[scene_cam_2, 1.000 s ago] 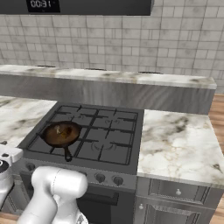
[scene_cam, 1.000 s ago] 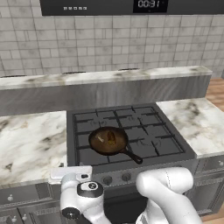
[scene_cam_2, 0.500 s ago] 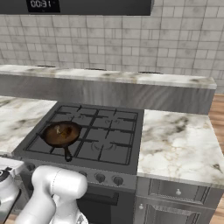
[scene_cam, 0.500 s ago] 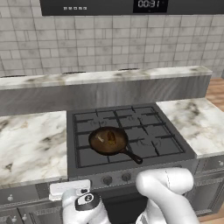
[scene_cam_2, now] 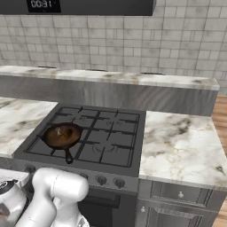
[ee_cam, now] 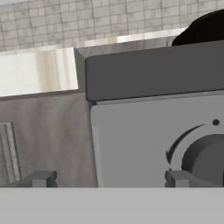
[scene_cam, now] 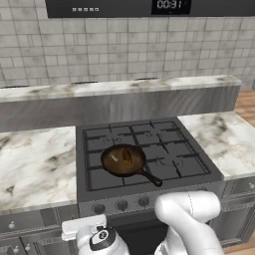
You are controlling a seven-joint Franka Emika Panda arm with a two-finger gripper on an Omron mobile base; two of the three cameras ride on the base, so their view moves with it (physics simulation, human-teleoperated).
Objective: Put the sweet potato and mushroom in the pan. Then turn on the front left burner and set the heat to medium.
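Spanning the middle of both base views, the dark grey stovetop sits between two marble counters, its grey control panel running along the front edge. On the front left burner rests the pan, handle pointing toward the front right. Inside it lies the sweet potato, reddish-brown, with the paler mushroom just beside it, so the loading half of the job looks done.

What remains is the burner knob, seen in the hand view as a dark round dial at the right of the panel with a curved arrow printed beside it. The gripper hangs low in front of the stove with its fingertips spread wide; one tip is near the knob's left edge, the other is well off to the left over the cabinet face.

The main risk, as I judge it, is misalignment: the knob lies off-centre, toward one finger, so closing now would likely catch only its rim or miss it. A weak grip could then slip during the turn, leaving the heat short of or beyond medium. It is also unclear whether this dial serves the front left burner.
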